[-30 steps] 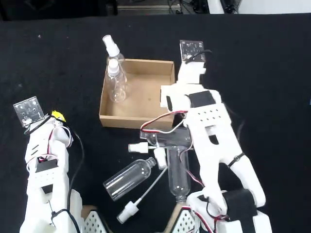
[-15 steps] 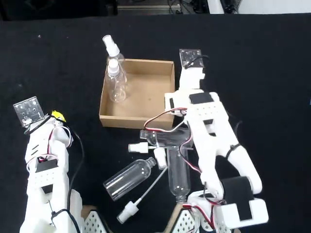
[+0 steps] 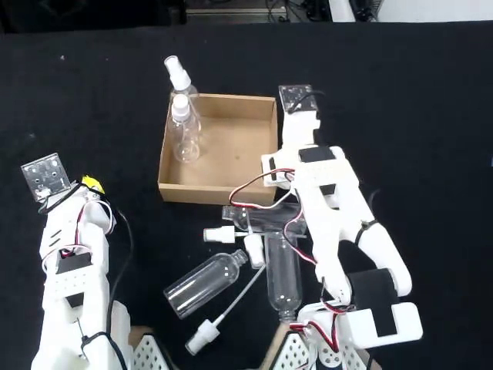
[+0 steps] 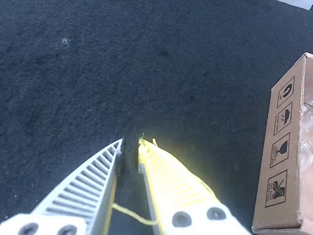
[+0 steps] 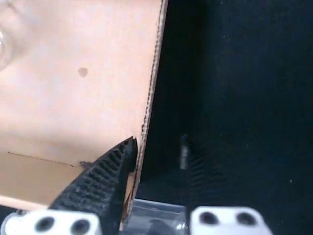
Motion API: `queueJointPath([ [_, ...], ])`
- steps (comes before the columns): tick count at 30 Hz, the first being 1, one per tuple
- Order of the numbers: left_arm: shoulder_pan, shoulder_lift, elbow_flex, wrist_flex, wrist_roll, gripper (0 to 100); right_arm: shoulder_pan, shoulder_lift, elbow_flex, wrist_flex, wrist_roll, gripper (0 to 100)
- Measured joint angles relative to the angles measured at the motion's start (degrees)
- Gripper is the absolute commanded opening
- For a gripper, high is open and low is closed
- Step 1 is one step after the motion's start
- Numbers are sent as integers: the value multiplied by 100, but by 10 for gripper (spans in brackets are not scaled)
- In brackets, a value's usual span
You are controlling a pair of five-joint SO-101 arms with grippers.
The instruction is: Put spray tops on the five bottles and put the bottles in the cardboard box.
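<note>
bottles have not moved over the last second. two capped bottles (image 3: pixel 186 132) stand at the far left corner of the cardboard box (image 3: pixel 218 193). three more bottles (image 3: pixel 205 284) lie on the table (image 3: pixel 416 116) just near of the box, with loose spray tops (image 3: pixel 205 334) among them, and one of these bottles lies partly under the right arm (image 3: pixel 331 208).

what has changed is that arm. its wrist has slid a little left and nearer, and the joints behind it have folded in. the right hand (image 5: pixel 156 142) now sits astride the box's right wall, one finger inside and one outside. it is open and i see no bottle between the fingers.

the left hand (image 4: pixel 130 143) rests low over bare table left of the box, fingers closed on nothing.

so the task looks under half done, with three bottles to cap and box. an open hand this tight to the wall could drag or tip the box as it moves.
</note>
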Motion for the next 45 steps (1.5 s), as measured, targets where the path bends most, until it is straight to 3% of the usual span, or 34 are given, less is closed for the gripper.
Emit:
queueJointPath([
  [17,0,0,0,0,0,42,0,0,0,-9,1327,11],
  [45,0,0,0,0,0,41,141,0,0,-44,2048,11],
])
